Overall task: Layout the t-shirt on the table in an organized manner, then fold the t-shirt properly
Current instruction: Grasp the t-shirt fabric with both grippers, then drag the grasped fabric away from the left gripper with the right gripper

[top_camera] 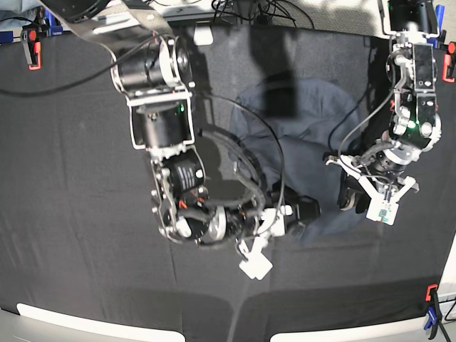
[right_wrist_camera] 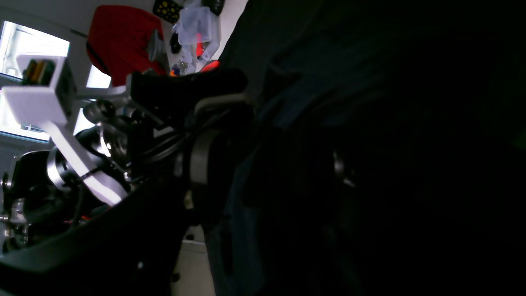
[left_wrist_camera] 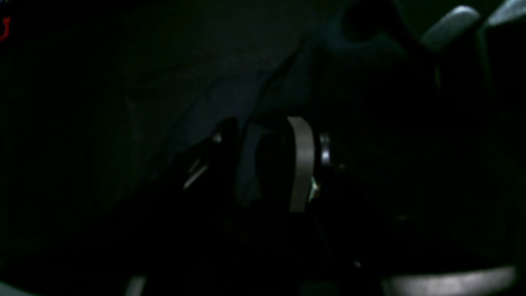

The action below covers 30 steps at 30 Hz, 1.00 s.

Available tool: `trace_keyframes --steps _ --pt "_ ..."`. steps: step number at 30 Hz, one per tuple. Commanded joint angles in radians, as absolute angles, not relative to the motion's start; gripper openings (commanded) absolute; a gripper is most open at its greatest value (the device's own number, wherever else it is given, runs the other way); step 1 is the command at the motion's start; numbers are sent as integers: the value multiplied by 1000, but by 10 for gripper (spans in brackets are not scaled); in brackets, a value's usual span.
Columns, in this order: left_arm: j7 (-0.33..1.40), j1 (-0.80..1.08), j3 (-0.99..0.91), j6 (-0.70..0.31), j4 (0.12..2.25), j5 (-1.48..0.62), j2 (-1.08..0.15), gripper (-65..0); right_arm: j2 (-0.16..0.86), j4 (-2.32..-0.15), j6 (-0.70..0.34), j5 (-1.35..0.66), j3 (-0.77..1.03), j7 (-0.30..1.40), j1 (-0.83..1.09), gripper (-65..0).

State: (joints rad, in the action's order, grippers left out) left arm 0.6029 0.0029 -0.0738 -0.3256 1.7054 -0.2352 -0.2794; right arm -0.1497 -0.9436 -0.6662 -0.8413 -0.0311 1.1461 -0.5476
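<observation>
The dark navy t-shirt (top_camera: 299, 135) lies crumpled on the black cloth table (top_camera: 71, 178), right of centre. My left gripper (top_camera: 349, 196) is at the shirt's lower right edge. In the left wrist view its fingers (left_wrist_camera: 302, 164) stand close together with navy cloth (left_wrist_camera: 246, 164) between them. My right gripper (top_camera: 308, 211) is at the shirt's lower edge, well above the cloth. The right wrist view is very dark. Navy shirt cloth (right_wrist_camera: 296, 53) shows in its middle, and the jaws show dimly, standing apart.
Red clamps hold the cloth at the far left (top_camera: 32, 46) and far right (top_camera: 447, 64) corners, and a red and blue one at the near right (top_camera: 429, 306). Cables (top_camera: 242, 11) lie along the far edge. The pale table edge (top_camera: 71, 320) runs along the front.
</observation>
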Motion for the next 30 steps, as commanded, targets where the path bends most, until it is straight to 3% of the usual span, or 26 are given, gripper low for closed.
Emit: trace_keyframes --steps 1,6,15,24,28,30 --pt "576 -17 -78 -326 1722 -244 -286 -469 -157 -960 -693 -828 -31 1130 -582 -341" --pt "576 -17 -78 -326 1722 -244 -286 -469 -152 -960 -698 -570 -31 1129 -582 -341" --pt "576 -17 -78 -327 1722 -244 -286 -469 -104 -960 -698 -787 -31 1124 -585 -341" --pt "614 -17 -78 -326 1722 -164 -286 -469 -105 -960 -698 -683 -31 1130 -579 -341" --pt "617 -20 -98 -165 1722 -90 -286 -469 -108 -960 -698 -683 -31 1130 -579 -341" --pt "617 -20 -124 -145 1722 -78 -286 -469 -109 -960 -698 -684 -31 1130 -579 -342"
